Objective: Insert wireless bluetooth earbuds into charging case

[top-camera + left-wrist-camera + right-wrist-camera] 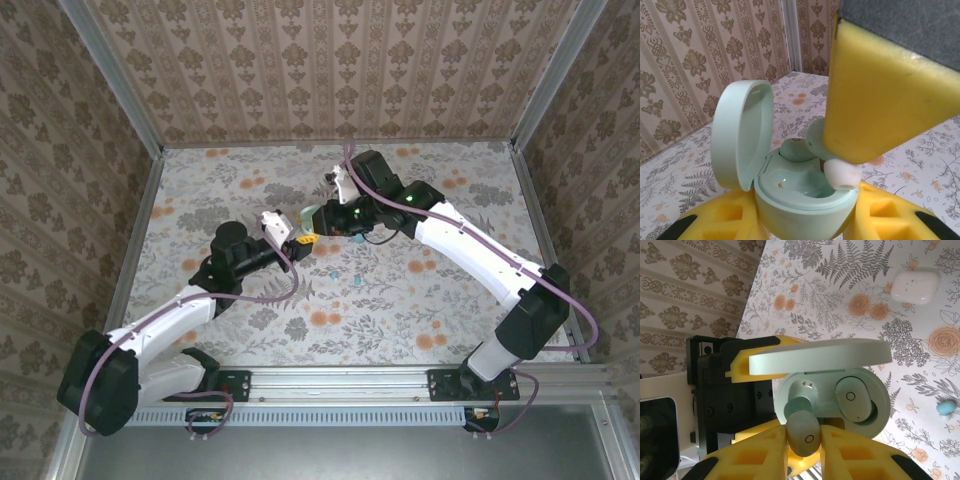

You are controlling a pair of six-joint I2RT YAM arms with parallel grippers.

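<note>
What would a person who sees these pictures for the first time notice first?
A mint-green charging case, its lid open, is clamped in the left gripper near the table's middle. Just over it, the right gripper pinches a green earbud at the empty socket, while a second earbud already sits in the other one.

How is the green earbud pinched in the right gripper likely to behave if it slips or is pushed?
The earbud looks smooth and rounded, so it is probably slippery and could squirt from the right gripper. It seems tiny and light; released off-centre over the charging case, it would likely roll away across the table.
</note>
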